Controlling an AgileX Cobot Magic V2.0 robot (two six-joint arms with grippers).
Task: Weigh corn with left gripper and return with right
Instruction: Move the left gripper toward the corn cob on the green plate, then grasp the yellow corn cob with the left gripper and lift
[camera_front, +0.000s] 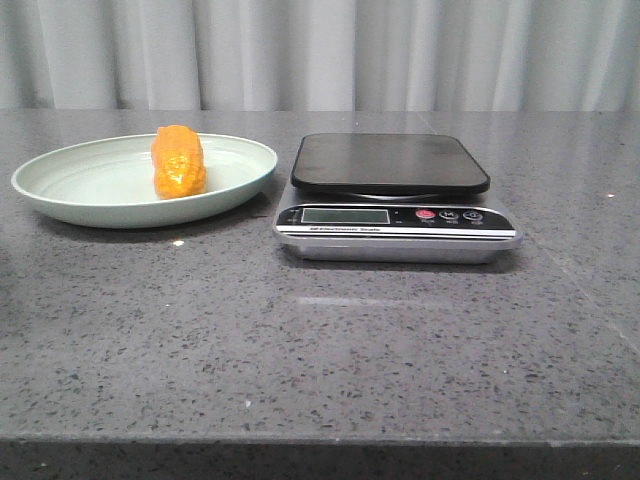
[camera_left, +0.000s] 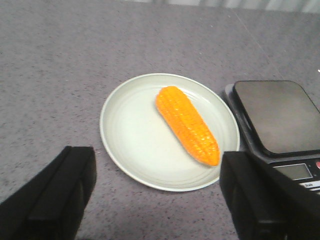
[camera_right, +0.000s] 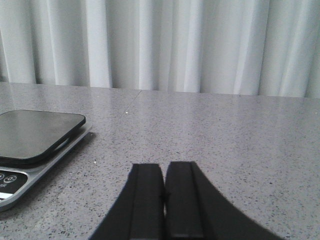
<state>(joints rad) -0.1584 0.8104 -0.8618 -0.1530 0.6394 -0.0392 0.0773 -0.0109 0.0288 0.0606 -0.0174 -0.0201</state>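
Note:
The orange-yellow corn lies in a pale green plate at the table's left; it also shows in the left wrist view on the plate. My left gripper is open and empty, above the plate's near rim, its black fingers wide apart on either side of the plate. My right gripper is shut and empty, low over the bare table to the right of the scale. Neither gripper shows in the front view.
A kitchen scale with a black platform and grey base stands right of the plate, its display facing me; it also shows in the left wrist view and the right wrist view. A white curtain hangs behind the grey speckled table.

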